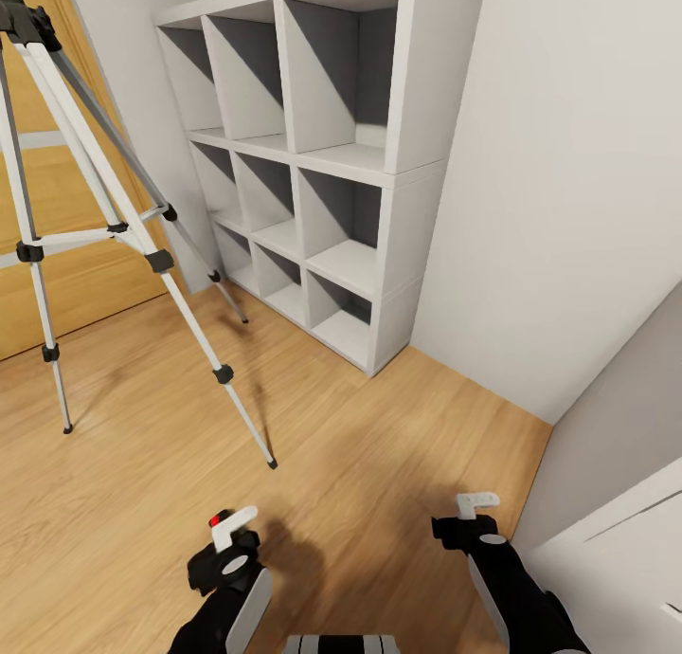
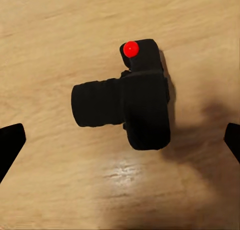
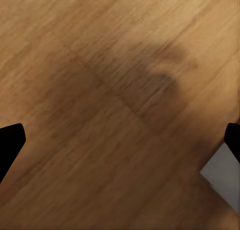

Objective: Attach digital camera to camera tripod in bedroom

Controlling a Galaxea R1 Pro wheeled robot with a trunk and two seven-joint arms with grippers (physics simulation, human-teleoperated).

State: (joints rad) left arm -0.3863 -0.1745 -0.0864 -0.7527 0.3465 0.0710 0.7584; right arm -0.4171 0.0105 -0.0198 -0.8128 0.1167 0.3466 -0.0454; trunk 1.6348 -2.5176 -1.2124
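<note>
Weight looks small and the shell rigid on the digital camera (image 2: pixel 135 102), which lies on the wood floor (image 1: pixel 379 464) directly below the left gripper (image 2: pixel 120 140), whose fingers stand wide apart and empty. The boxy body beside the stubby lens seems the sound place to pinch; the barrel could roll, I judge. The right gripper (image 3: pixel 120 140) hangs open over bare boards. The camera tripod (image 1: pixel 95 190) stands ahead to the left, legs splayed, near the white cube shelf (image 1: pixel 322 152).
</note>
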